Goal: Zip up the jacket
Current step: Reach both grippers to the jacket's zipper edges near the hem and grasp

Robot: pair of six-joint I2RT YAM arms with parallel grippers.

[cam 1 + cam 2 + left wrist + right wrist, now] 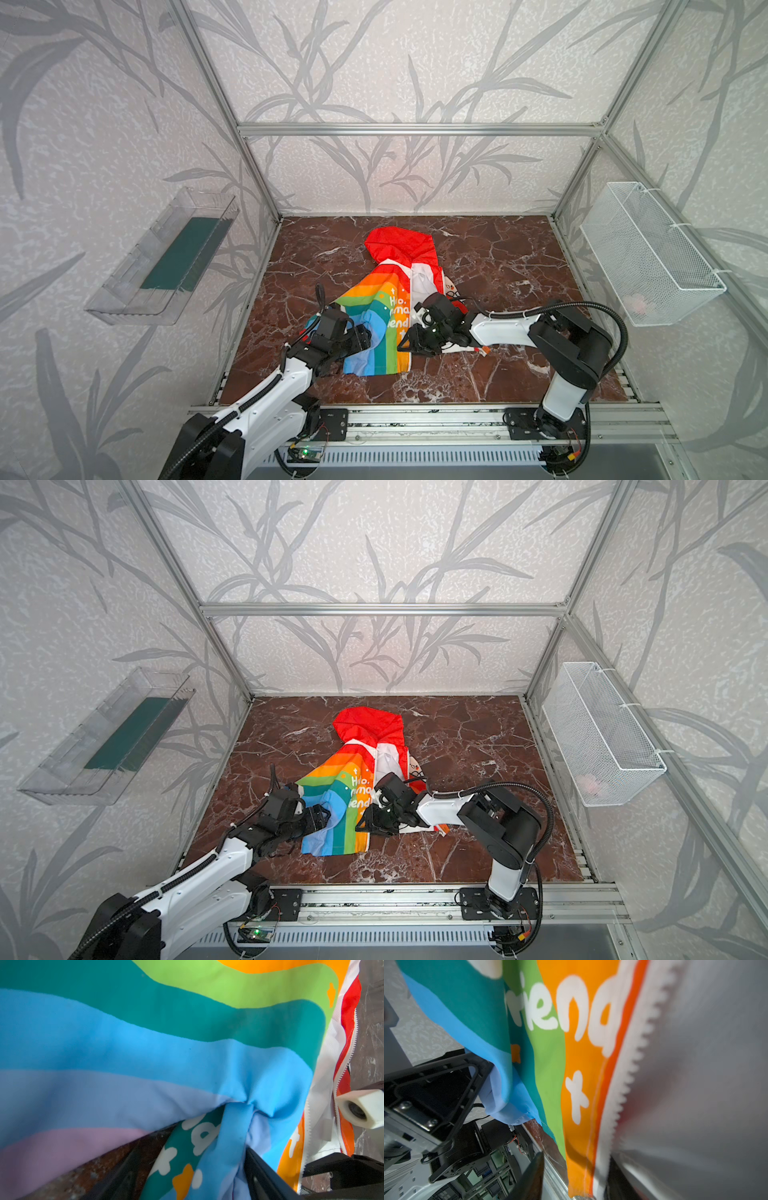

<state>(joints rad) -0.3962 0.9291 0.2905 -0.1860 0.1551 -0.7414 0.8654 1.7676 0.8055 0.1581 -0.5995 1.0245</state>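
The jacket (374, 320) (338, 804) lies crumpled in the middle of the marble table in both top views, red hood (395, 245) at the far end and rainbow front toward me. My left gripper (363, 336) (322, 814) (193, 1159) is open around a bunched fold of the blue stripe at the jacket's left side. My right gripper (409, 340) (365, 821) (575, 1167) is at the near end of the front opening. Its jaws are open around the orange edge and the white zipper teeth (633, 1076), with a gap beside one finger (531, 1176). The zipper slider does not show.
A clear plastic bin (166, 257) hangs on the left wall and a white wire basket (652, 249) on the right wall. An aluminium rail (415, 419) runs along the table's front edge. Bare marble (498, 257) surrounds the jacket.
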